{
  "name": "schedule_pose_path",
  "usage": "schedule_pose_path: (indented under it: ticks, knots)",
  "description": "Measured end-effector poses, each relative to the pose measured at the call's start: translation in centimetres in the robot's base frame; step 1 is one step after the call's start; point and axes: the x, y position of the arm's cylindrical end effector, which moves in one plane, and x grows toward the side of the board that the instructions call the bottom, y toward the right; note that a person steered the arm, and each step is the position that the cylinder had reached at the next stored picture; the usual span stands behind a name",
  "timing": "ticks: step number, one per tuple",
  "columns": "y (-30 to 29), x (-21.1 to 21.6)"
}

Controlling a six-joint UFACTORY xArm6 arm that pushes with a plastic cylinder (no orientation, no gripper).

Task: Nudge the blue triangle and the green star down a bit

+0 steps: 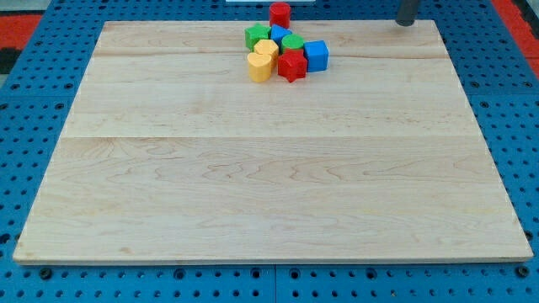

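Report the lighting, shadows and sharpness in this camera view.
Camera view: even, soft lighting on the wooden board, no glare; only faint shadows under the block cluster by the yellow block; blocks slightly soft-edged; my tip at the view's top right, apart from them.

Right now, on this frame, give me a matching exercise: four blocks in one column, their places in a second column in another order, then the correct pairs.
Blocks:
1. red cylinder
2. blue cube
3. green star
4. red star

Places:
A. the view's right end of the cluster
B. alone at the board's top edge, above the cluster
C. bottom of the cluster, just left of the blue cube
D. the view's upper left of the cluster

Pairs: 1-B, 2-A, 3-D, 4-C

My tip stands at the view's top right, well clear of all blocks.
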Motion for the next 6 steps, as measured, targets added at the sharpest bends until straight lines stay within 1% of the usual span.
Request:
schedule_pose_path:
  ticks: [1,2,4,5,6]
  knots:
    - [-11.0,0.1]
    - [-18.6,0.1]
    - [-22.8,1.6]
    - [-24.3,3.1]
    - [-24.5,6.0]
